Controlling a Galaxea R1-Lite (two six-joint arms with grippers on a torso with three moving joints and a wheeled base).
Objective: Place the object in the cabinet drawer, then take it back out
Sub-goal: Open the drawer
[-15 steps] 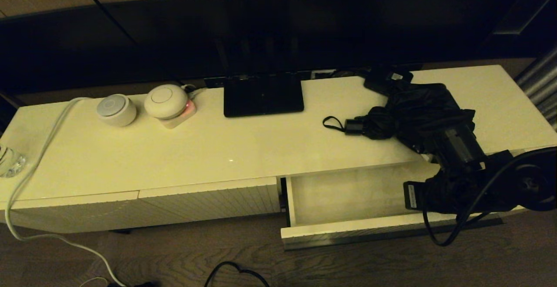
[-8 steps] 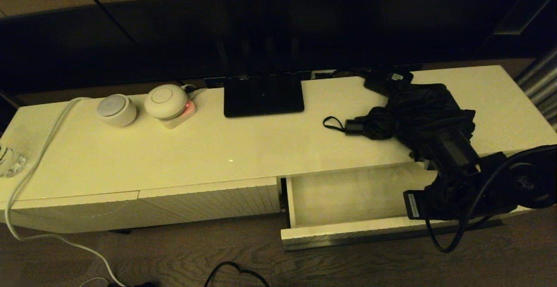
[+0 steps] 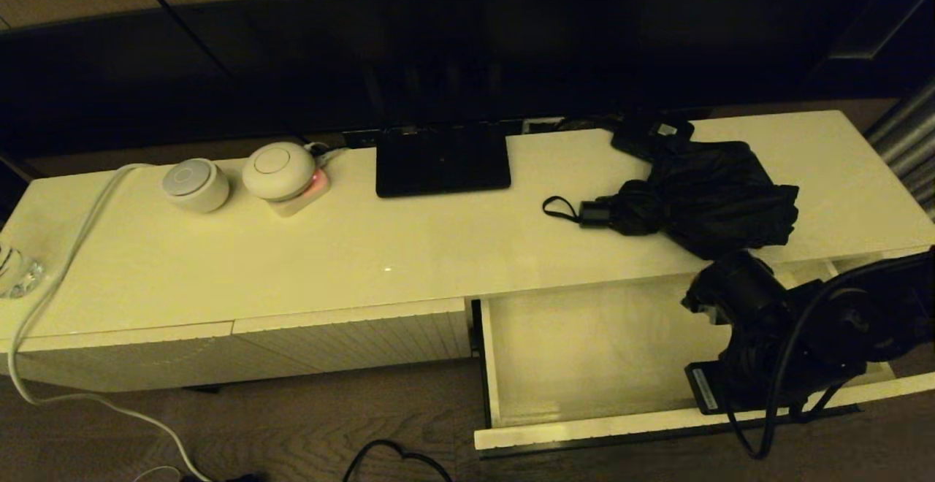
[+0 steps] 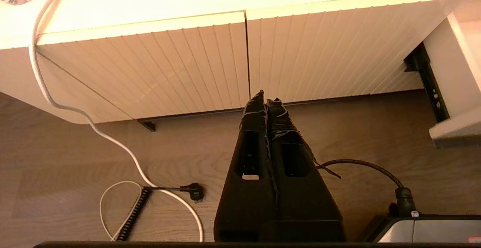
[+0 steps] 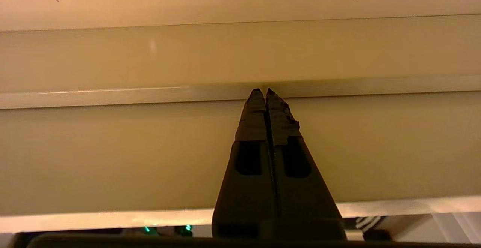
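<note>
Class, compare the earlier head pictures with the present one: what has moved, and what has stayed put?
The wide cream ribbed drawer has slid further out toward the robot, and the right gripper, shut and empty, has drawn back with it. The black folding umbrella stays on the cabinet top. The left gripper is parked, shut.

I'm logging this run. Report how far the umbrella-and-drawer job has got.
Done: the cabinet drawer stands pulled out, its interior bare. In hand: the right claw, shut and holding nothing, sits inside the drawer. Left: the umbrella lies on the cabinet top, so both stowing and retrieving remain. The left claw hangs parked in front of the cabinet.
</note>
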